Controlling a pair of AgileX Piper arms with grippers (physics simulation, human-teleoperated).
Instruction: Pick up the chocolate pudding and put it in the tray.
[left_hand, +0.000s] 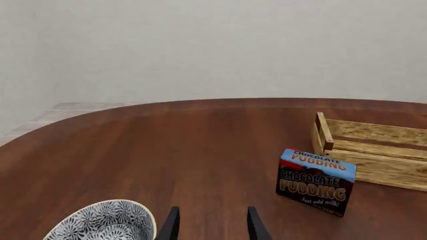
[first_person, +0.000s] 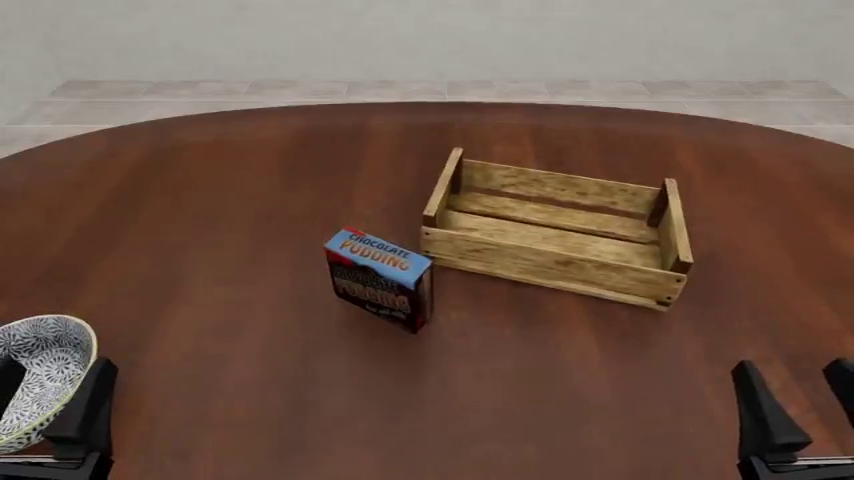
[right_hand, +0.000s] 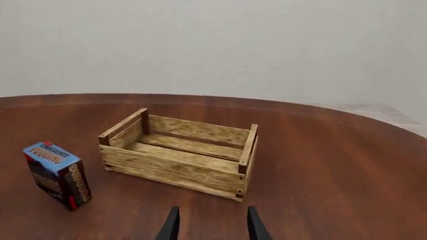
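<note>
So the pudding box (first_person: 379, 278) is standing upright on the desk (first_person: 240, 200), well ahead of both sets of fingers and just beside the near-left corner of the wooden crate (first_person: 554, 235). I can't quite tell from the front view whether there's a sliver of gap or they touch. From the left fingers (left_hand: 212, 225) it sits forward and off to the right; from the right fingers (right_hand: 212, 225) it's forward and off to the left, with the crate nearly straight ahead of them.

Both sets of fingers are parted with nothing between them, just bare desk. In the front view they sit low at the near edge, left (first_person: 54, 415) and right (first_person: 801, 400), well apart from the box. A patterned white bowl (first_person: 38, 385) sits right up against the left fingers, so watch that on the way out.

Handling-wise: looks like a thin cardboard carton, probably light and fairly stiff, but squeezable if you clamp hard. Printed faces look slick-ish. It's standing on a narrow base, so my guess is it tips easily if bumped.

Orientation: blue top faces up, and the big brown front faces the near-left. Its long axis runs along that front face, slanting from far-left to near-right. I'd pinch across the thin dimension, front to back, coming down over the top. The left arm seems better placed.
</note>
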